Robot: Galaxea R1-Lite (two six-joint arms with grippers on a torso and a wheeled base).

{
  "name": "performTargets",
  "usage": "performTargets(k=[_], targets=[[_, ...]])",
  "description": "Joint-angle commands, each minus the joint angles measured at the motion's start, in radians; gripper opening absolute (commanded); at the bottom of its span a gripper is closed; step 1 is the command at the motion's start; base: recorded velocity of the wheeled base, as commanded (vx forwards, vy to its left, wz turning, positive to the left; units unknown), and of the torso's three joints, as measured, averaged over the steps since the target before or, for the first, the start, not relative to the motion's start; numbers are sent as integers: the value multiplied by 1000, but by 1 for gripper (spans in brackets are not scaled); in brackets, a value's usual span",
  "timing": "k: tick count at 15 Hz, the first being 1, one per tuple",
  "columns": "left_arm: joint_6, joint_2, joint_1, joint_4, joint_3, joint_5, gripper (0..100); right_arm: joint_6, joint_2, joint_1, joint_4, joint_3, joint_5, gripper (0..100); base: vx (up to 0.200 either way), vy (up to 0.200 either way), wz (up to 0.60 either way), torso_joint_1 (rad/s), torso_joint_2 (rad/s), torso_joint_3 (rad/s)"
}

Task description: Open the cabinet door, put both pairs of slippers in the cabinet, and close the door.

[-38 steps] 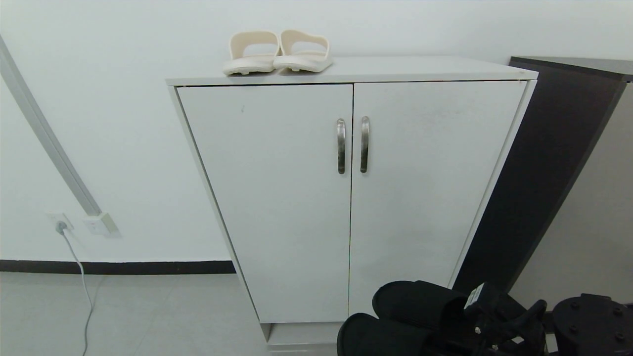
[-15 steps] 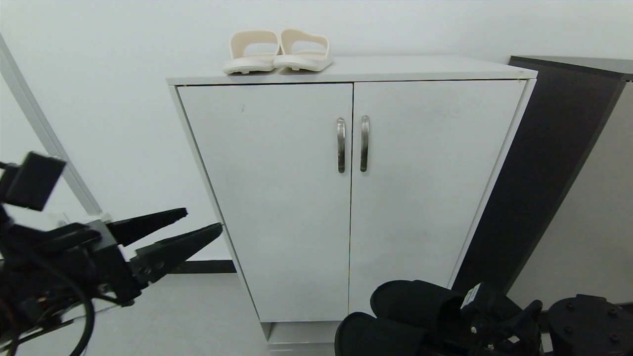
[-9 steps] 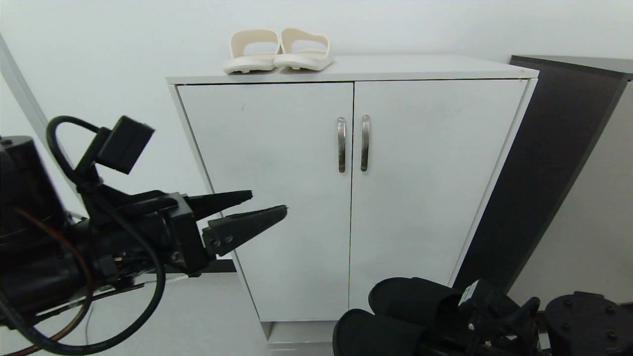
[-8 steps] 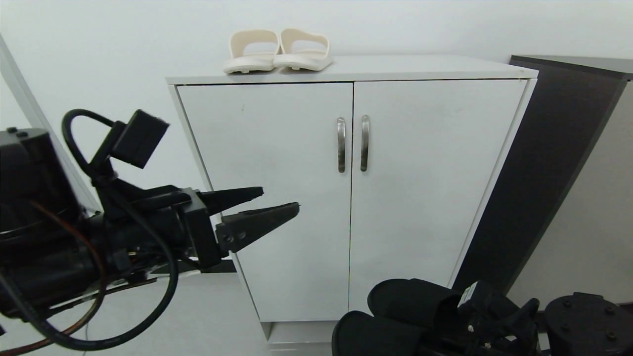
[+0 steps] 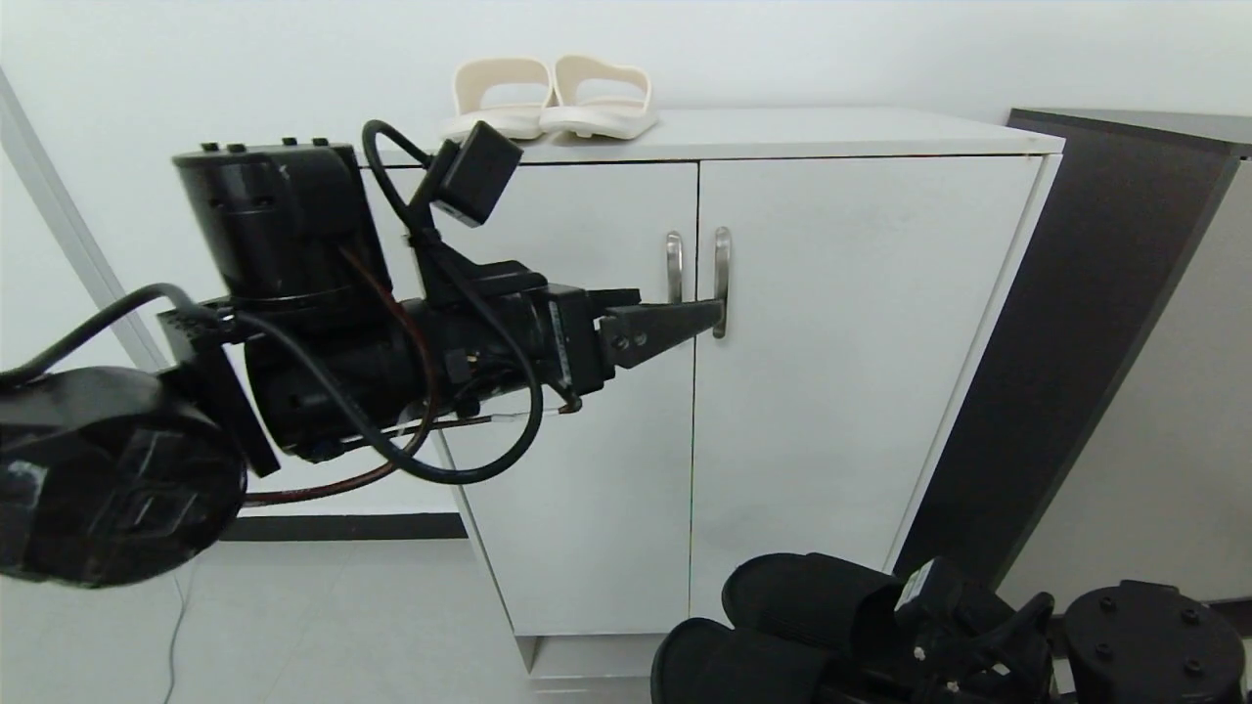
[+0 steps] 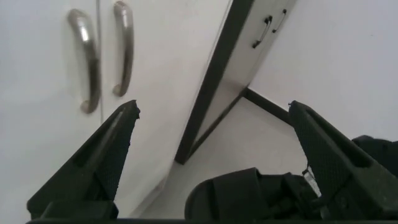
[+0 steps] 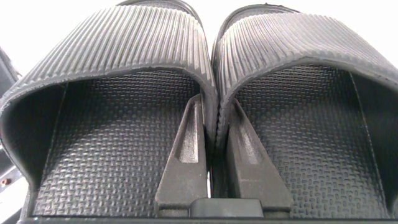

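Note:
The white cabinet (image 5: 841,323) stands with both doors shut, and its two metal handles (image 5: 722,284) meet at the middle. A beige pair of slippers (image 5: 548,98) rests on its top. My left gripper (image 5: 680,299) is open at handle height, one fingertip (image 5: 714,311) just in front of the right door's handle. In the left wrist view the handles (image 6: 84,62) lie beyond one finger (image 6: 112,149) of the left gripper (image 6: 212,107). My right gripper (image 7: 214,124) is shut on the touching inner walls of the black pair of slippers (image 7: 118,93), held low in front of the cabinet (image 5: 782,626).
A dark cabinet (image 5: 1105,323) stands right beside the white one. A slanted wall trim (image 5: 68,235) and a cable (image 5: 176,636) are at the left, above grey floor.
My left arm has come up from the lower left and moved right, bringing its open gripper to the door handles. The right gripper with the black slippers has barely shifted.

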Motion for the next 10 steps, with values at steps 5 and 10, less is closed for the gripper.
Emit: performTargets(k=[5, 10], targets=[[-24, 178, -19, 27, -188, -116, 100, 0, 4, 6, 2, 6, 1, 0, 0, 0, 0, 0, 0, 0], [-44, 308, -14, 29, -355, -111, 100, 1, 7, 6, 2, 13, 2, 0, 0, 0, 0, 0, 0, 0]])
